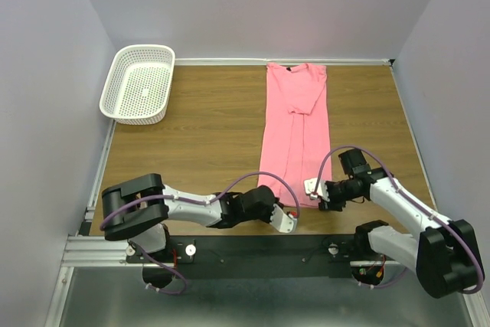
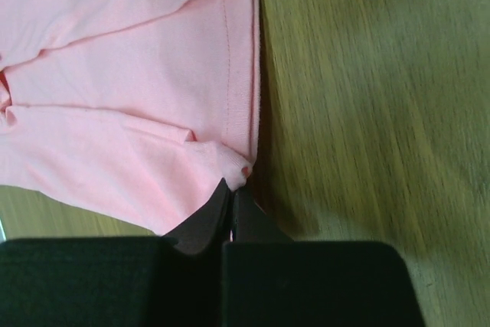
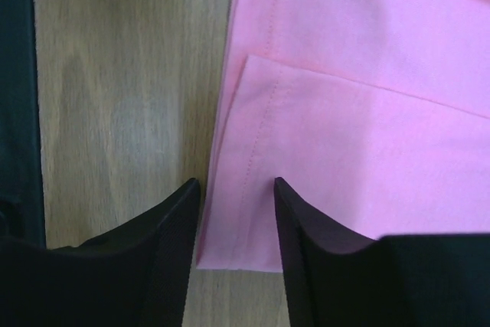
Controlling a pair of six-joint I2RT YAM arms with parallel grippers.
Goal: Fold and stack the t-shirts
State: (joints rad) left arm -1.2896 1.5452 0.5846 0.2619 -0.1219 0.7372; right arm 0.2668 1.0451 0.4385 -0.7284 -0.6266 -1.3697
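Note:
A salmon-pink t-shirt (image 1: 295,124) lies on the wooden table as a long narrow strip, sleeves folded in, neck toward the far wall. My left gripper (image 1: 286,220) is at the near left corner of its hem. In the left wrist view its jaws (image 2: 232,186) are pressed together on a small bunched tip of the pink cloth (image 2: 138,97). My right gripper (image 1: 315,189) is at the near right corner. In the right wrist view it (image 3: 237,185) stands open, its two fingers astride the stitched hem corner of the t-shirt (image 3: 344,112), which lies flat on the table.
A white plastic mesh basket (image 1: 139,86) stands at the far left of the table (image 1: 207,128). Grey walls close in the left, right and back sides. The black base rail (image 1: 253,246) runs along the near edge.

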